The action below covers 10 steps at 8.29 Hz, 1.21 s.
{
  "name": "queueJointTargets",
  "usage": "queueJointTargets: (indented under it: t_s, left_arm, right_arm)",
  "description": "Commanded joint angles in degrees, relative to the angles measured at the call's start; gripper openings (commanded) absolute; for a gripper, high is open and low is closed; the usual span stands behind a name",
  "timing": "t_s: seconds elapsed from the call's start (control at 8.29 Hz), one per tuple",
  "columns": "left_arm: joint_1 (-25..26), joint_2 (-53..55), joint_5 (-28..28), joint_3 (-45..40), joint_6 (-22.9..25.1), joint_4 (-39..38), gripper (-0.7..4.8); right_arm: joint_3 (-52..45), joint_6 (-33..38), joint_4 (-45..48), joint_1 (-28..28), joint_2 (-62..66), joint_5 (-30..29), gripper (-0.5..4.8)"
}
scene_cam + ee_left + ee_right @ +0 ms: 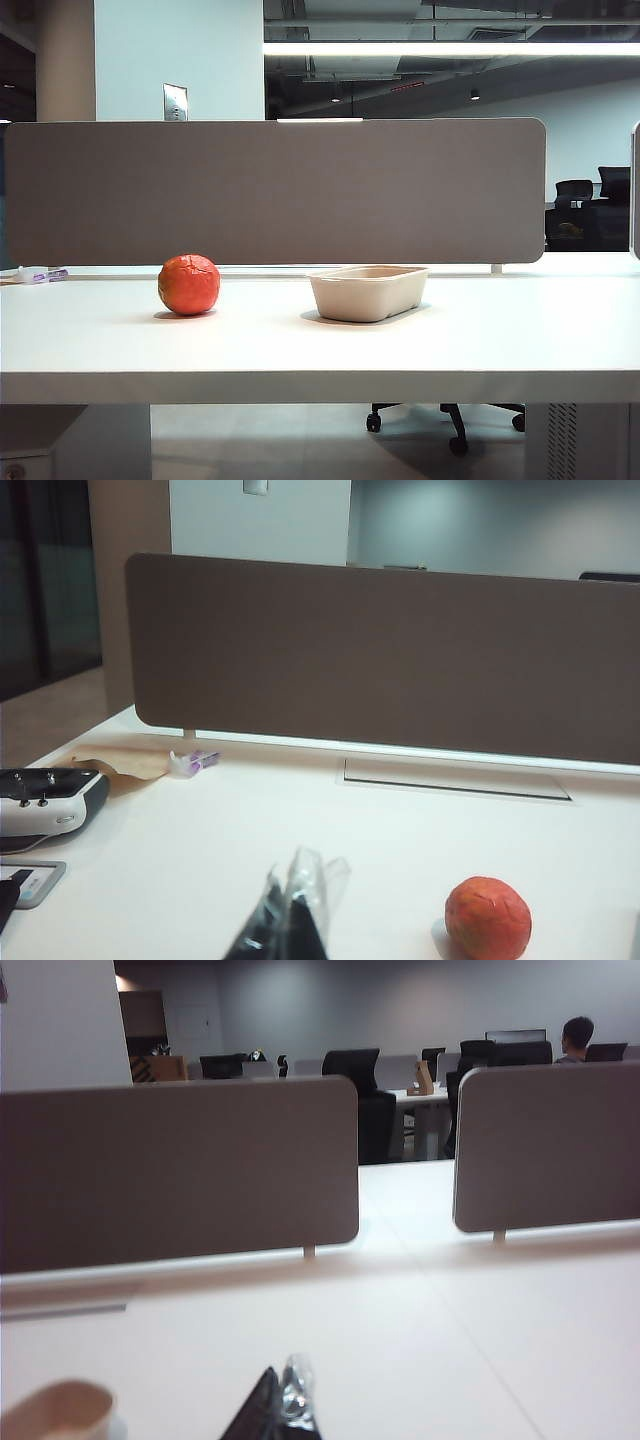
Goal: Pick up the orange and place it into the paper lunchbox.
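The orange sits on the white table, left of centre; its skin is reddish and creased. To its right, about a tray's length away, stands the beige paper lunchbox, with nothing showing above its rim. Neither gripper shows in the exterior view. In the left wrist view my left gripper hovers over bare table with its taped fingertips pressed together, and the orange lies off to one side of it, apart. My right gripper is likewise shut on nothing, with a corner of the lunchbox to one side.
A grey partition runs along the table's far edge, with a second panel further right. At the far left lie a white-and-black controller, a small purple-and-white item and a flat card. A cable hatch sits flush near the partition.
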Motion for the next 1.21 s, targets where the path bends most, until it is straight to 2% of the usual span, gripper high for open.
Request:
queueJointTargets:
  t_s: [0.12,0.24,0.36,0.48,0.72,0.84,0.96,1.21]
  left_arm:
    - [0.0,12.1,0.3,8.6,-2.4,0.4,-0.06]
    - [0.0,21.6,2.4,14.4,-3.8,1.4,-0.06]
    - [0.0,25.2,3.1,16.4,-3.8,2.6,-0.06]
    - [-0.1,37.0,6.8,23.2,-3.8,3.4,-0.06]
    - [-0.1,42.9,9.5,27.4,-3.8,3.7,-0.06]
    - [-1.7,49.6,10.6,32.4,-3.8,4.5,-0.06]
    - [-7.5,63.1,12.4,38.4,-3.8,9.9,-0.06]
    - [-8.0,66.1,13.5,38.4,-3.8,10.4,-0.02]
  right_arm:
    - [12.0,-0.1,0.7,0.0,10.9,-5.0,-0.01]
    - [16.9,-0.1,0.7,0.1,17.7,-11.3,-0.01]
    - [18.4,-0.1,0.7,0.1,19.7,-13.2,-0.01]
    - [22.7,0.1,-0.7,0.9,24.9,-15.6,-0.01]
    - [25.7,0.3,-5.3,3.0,27.3,-15.5,-0.02]
    - [28.2,0.3,-11.4,6.2,29.9,-15.5,-0.02]
    - [28.7,4.4,-16.7,27.8,34.4,-14.4,-0.01]
    - [28.7,4.4,-16.7,31.9,34.8,-9.9,-0.01]
